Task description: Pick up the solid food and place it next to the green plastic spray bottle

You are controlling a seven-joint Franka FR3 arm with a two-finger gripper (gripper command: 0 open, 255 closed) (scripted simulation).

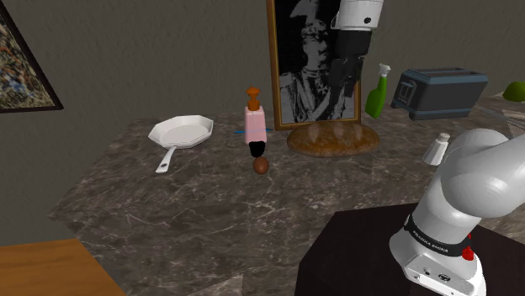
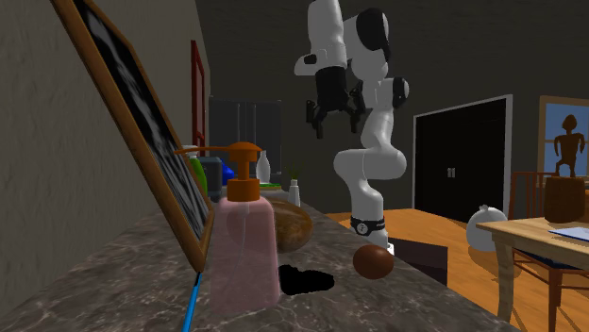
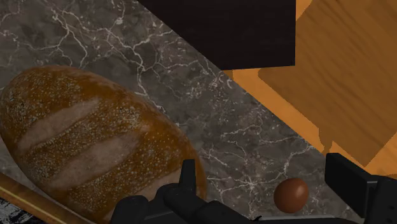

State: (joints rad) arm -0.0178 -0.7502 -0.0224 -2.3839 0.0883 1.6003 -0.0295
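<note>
A brown seeded bread loaf (image 1: 331, 139) lies on the marble counter (image 1: 210, 210) at the foot of a framed picture (image 1: 311, 59). A small brown egg (image 1: 262, 166) sits further toward the shoulder view's left, in front of a pink soap dispenser (image 1: 254, 124). The green spray bottle (image 1: 376, 92) stands behind the loaf, beside a toaster (image 1: 439, 92). My gripper (image 1: 343, 101) hangs open high above the loaf, holding nothing. In the wrist view the loaf (image 3: 95, 146) lies beyond one finger and the egg (image 3: 291, 194) lies between the fingers (image 3: 356, 184), far below. The second exterior view shows the gripper (image 2: 336, 123) well above the loaf (image 2: 293, 226).
A white pan (image 1: 181, 133) rests at the counter's far left in the shoulder view. A white shaker (image 1: 436, 149) stands near the arm's base. A green object (image 1: 515, 91) sits at the far right. My dark stand (image 1: 370, 252) adjoins the counter, and a wooden surface (image 1: 50, 269) lies lower left.
</note>
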